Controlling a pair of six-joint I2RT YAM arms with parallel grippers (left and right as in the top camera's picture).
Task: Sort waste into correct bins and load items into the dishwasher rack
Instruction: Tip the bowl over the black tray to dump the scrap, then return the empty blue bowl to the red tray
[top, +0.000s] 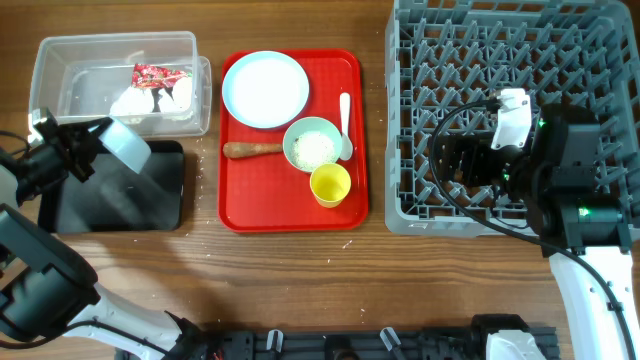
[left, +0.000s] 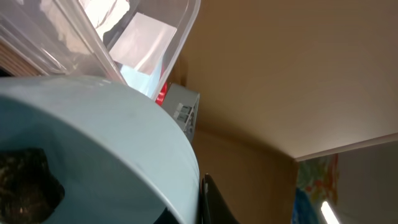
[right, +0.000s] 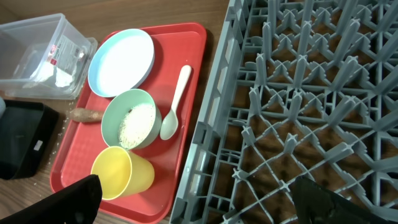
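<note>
My left gripper (top: 92, 148) is shut on the rim of the pale blue bowl (top: 126, 145) and holds it tilted above the black tray (top: 150, 195). In the left wrist view the bowl (left: 112, 143) holds a small brown food lump (left: 25, 186); one finger (left: 210, 200) presses its rim. The clear tub (top: 60, 60) holds the red wrapper (top: 155, 73) and white tissue (top: 140, 100). My right gripper (top: 447, 160) is open and empty over the grey dishwasher rack (top: 600, 60), its fingers (right: 199, 205) spread wide above the rack's left part.
The red serving tray (top: 240, 200) carries the pale blue plate (top: 265, 88), the green bowl with rice (top: 314, 146), the white spoon (top: 346, 125), the yellow cup (top: 330, 184) and the brown stick (top: 250, 150). A few rice grains lie on the table near the trays.
</note>
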